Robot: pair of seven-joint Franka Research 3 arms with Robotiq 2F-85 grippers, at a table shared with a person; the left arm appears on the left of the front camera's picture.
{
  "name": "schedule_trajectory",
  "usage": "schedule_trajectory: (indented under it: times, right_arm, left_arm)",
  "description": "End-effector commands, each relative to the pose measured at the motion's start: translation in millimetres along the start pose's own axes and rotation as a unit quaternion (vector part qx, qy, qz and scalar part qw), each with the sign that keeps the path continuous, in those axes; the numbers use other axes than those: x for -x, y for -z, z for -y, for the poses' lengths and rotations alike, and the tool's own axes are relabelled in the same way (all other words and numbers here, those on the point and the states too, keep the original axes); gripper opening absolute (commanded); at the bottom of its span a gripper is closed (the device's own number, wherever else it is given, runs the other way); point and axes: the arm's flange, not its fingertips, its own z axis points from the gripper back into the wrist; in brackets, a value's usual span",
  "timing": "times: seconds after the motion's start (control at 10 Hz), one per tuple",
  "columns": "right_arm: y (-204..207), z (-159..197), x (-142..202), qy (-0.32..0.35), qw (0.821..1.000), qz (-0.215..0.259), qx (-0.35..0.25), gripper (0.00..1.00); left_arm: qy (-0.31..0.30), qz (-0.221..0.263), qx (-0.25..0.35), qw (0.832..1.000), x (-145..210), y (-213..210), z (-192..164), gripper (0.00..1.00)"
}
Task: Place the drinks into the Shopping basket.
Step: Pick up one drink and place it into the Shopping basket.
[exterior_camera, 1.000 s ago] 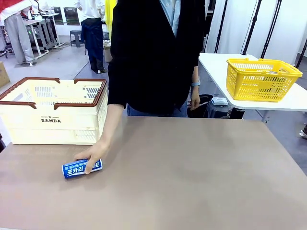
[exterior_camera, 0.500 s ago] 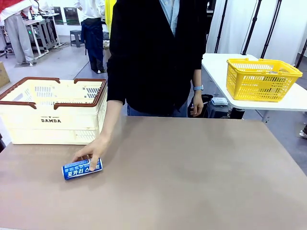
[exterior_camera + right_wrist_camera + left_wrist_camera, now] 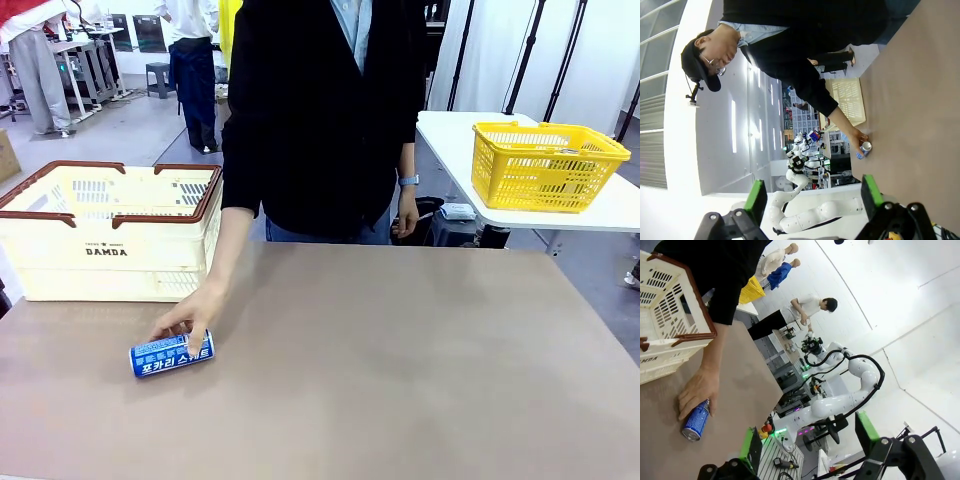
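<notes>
The person's hand [image 3: 190, 316] has eased back on the slim blue drink can [image 3: 171, 354], lying sideways on the brown bench [image 3: 420, 360] near the cream slotted plastic basket [image 3: 110, 268]. Left end effector [image 3: 809, 440] and right end effector [image 3: 813, 199] are released; once the hand clears, grip across the can's barrel

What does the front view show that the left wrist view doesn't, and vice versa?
Front: the person's other hand hanging at their side, and the blue can's white lettering. Left wrist: the left gripper, open, and the can's silver top. Both: the can lying on the table under a hand, near the Shopping basket.
</notes>
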Motion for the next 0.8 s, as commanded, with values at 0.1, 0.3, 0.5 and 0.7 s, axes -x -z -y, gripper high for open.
schedule_trajectory:
  times: [0.1, 0.3, 0.5, 0.7]
  right_arm:
    - [-0.6, -2.5, 4.4, -0.004, 1.0, -0.005, 0.001, 1.0]
    - [-0.6, -2.5, 4.4, -0.004, 1.0, -0.005, 0.001, 1.0]
    - [-0.6, -2.5, 4.4, -0.004, 1.0, -0.005, 0.001, 1.0]
    - [-0.6, -2.5, 4.4, -0.004, 1.0, -0.005, 0.001, 1.0]
  left_arm:
    - [0.012, -0.065, -0.041, 0.997, 4.5, 45.3, 18.0, 1.0]
    - [0.01, -0.122, -0.084, 0.989, 0.1, 77.4, 30.6, 1.0]
    - [-0.026, -0.081, -0.03, 0.996, -16.1, 20.5, 12.0, 1.0]
    - [-0.099, -0.007, 0.017, 0.995, -12.7, -54.1, -30.6, 1.0]
